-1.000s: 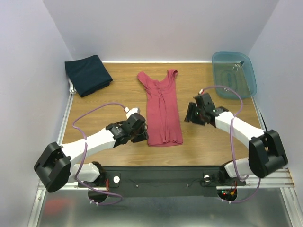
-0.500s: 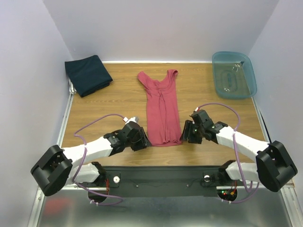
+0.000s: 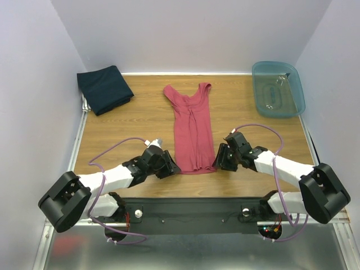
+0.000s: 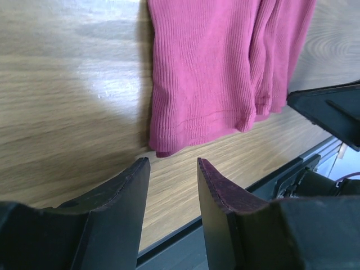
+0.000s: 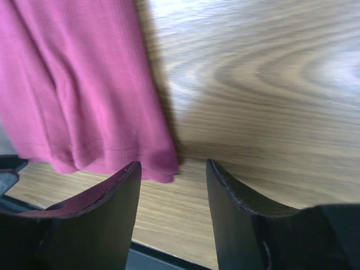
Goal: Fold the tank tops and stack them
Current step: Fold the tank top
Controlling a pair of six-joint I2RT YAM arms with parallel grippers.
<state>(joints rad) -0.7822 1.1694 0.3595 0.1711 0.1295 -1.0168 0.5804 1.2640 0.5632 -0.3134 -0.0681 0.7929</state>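
Both grippers at hem of maroon tank top [image 3: 191, 132]

Left gripper [image 4: 172, 162] and right gripper [image 5: 173, 164]: jaws apart, holding nothing, one at each hem corner. Navy tank top [image 3: 104, 88] lies folded at far left. Blue tub [image 3: 287, 104], far right: small contents, unidentifiable.

A robotics lab cell: plain white walls [image 3: 197, 34] box in a wooden tabletop [image 3: 140, 118], with two cabled arms [image 3: 112, 179] bolted to a black base plate [image 3: 191, 209].
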